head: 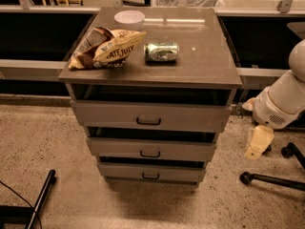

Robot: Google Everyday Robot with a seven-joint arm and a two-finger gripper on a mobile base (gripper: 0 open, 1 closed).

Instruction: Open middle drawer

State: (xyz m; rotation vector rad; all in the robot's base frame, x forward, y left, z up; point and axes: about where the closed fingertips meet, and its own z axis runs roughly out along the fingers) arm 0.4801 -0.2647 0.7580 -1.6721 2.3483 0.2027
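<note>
The middle drawer (190, 150), rigid and likely easy-sliding, offers its small centre handle (150, 153); the gripper (259, 142) hangs at three o'clock, fully open.

Glossy, smooth counter (205, 56); matt grey middle drawer (114, 148) below the counter; smooth cream plastic gripper (259, 143) low, right of the counter.

Middle drawer (150, 149): interior lost in dark gap above its front. White arm (286, 99) cut off by right edge. Pincer (259, 142) hangs below it, right of drawers and apart from them, a pale blur. Chair base (271, 180) cut at right edge. Snack bag (107, 49) on bench (205, 66): print only partly legible. Black pole (40, 197) runs out of frame bottom-left.
</note>
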